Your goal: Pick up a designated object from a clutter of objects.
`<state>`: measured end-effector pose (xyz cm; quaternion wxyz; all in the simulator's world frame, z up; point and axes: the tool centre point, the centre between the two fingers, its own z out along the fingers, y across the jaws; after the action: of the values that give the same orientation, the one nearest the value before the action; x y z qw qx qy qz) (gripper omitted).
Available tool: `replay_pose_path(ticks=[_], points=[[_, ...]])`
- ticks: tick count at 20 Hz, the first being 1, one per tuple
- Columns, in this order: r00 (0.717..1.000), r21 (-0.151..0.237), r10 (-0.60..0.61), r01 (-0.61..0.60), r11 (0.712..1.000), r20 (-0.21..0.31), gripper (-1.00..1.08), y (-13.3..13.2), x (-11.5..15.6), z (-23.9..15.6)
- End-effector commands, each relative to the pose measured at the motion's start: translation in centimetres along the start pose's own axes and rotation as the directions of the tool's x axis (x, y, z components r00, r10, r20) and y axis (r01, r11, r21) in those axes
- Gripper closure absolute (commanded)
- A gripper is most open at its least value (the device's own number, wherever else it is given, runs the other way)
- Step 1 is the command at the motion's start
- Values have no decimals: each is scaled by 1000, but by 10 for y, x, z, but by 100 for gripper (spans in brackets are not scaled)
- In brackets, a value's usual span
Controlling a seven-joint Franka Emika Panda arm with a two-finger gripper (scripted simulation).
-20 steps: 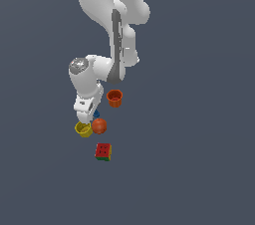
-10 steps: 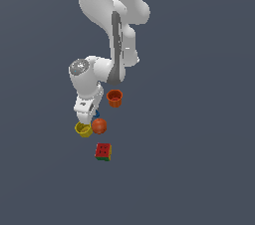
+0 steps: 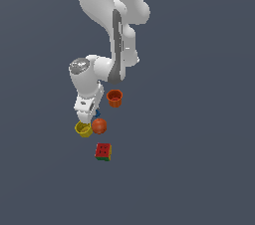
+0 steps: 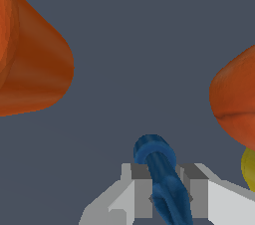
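The white Panda arm (image 3: 115, 30) reaches down from the top of the exterior view and bends over the small clutter of toys on the plain grey desk (image 3: 199, 144), which shows no edge or corner in either view.

Largest among the toys is the orange plastic cup (image 3: 115, 98), upright and a little apart from the rest. Next come the smooth orange ball (image 3: 99, 126) and the yellow plastic cup (image 3: 83, 129), just beside each other, the ball on the exterior view's right of the cup. The red, green and yellow dotted cube (image 3: 103, 152) sits near them, apart from both.

The claw (image 4: 167, 189) is low among these, between the orange cup and the ball. Its two grey fingers (image 4: 142, 191) stand one on each side of the tiny blue pointed piece (image 4: 162, 174), and in the wrist view they look pressed against its flanks, so the claw appears clamped on it.

The blue piece is the smallest thing here and looks stiff, hard and very light, so weight should be no trouble. Its tapering, glossy sides are the worry: flat pads may squeeze it out along the taper. A hold on the thicker part looks safest, with a straight lift to clear the ball nearby.
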<state>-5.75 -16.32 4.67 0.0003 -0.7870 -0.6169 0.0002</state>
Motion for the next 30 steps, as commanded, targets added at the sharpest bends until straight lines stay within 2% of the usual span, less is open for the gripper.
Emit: replay_pose_path(ticks=[1,12,30], points=[[1000,-1,0,0,1000,0,108,-1,2,-5],[1000,-1,0,0,1000,-1,108,-19,19,-60],[1000,-1,1,-1,1000,4,108,-64,67,-212]])
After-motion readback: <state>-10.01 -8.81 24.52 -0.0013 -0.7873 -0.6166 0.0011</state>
